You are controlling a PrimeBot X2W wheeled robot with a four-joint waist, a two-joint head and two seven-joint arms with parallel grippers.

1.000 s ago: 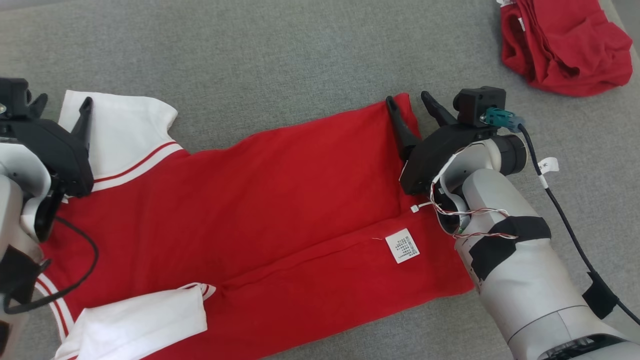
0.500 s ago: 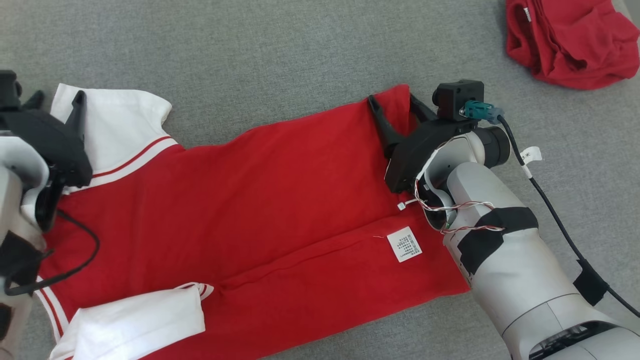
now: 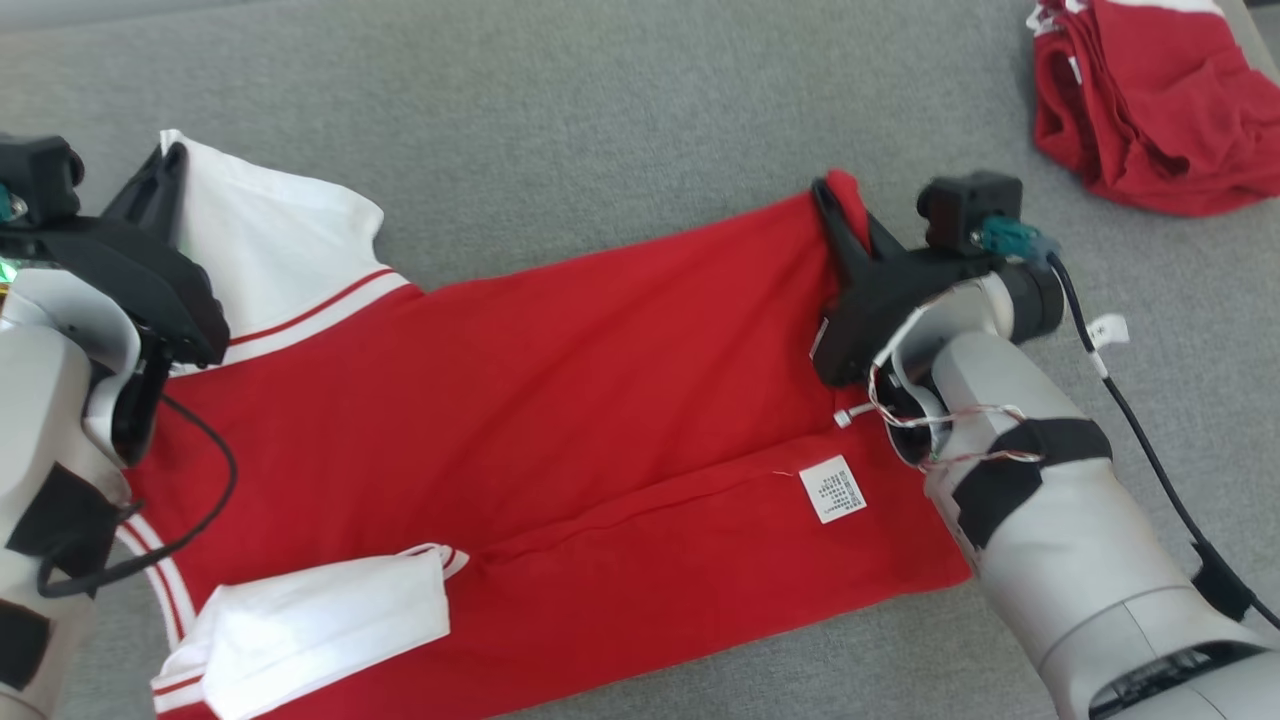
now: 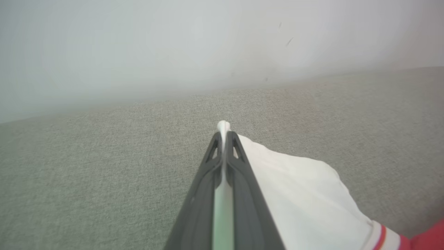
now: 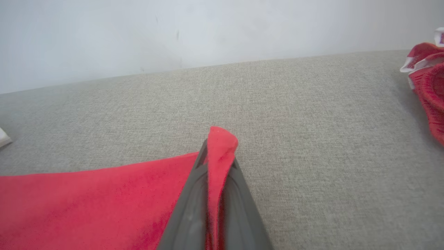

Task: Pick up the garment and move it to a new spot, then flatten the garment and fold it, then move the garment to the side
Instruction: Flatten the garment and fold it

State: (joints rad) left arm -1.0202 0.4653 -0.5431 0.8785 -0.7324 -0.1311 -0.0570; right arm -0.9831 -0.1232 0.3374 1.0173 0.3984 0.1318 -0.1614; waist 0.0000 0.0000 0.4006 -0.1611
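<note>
The garment (image 3: 560, 400), a red shirt with white sleeves and red-striped cuffs, lies spread across the grey surface with a white label (image 3: 832, 489) showing near its hem. My left gripper (image 3: 170, 165) is shut on the far white sleeve (image 3: 270, 240); in the left wrist view white cloth (image 4: 298, 194) is pinched between the dark fingers (image 4: 242, 180) of the left gripper (image 4: 223, 133). My right gripper (image 3: 835, 200) is shut on the far hem corner; in the right wrist view a red fold (image 5: 220, 146) pokes out of the right gripper (image 5: 219, 152).
A crumpled red and white garment pile (image 3: 1150, 110) lies at the far right of the grey cushion (image 3: 600, 120), also seen as a red heap (image 5: 428, 86) in the right wrist view. A pale wall (image 5: 208, 31) stands behind. The near white sleeve (image 3: 320, 620) lies folded over the shirt.
Both grippers have shut from open, the left on the white sleeve edge, the right on the red hem corner. The head view has shifted slightly.
</note>
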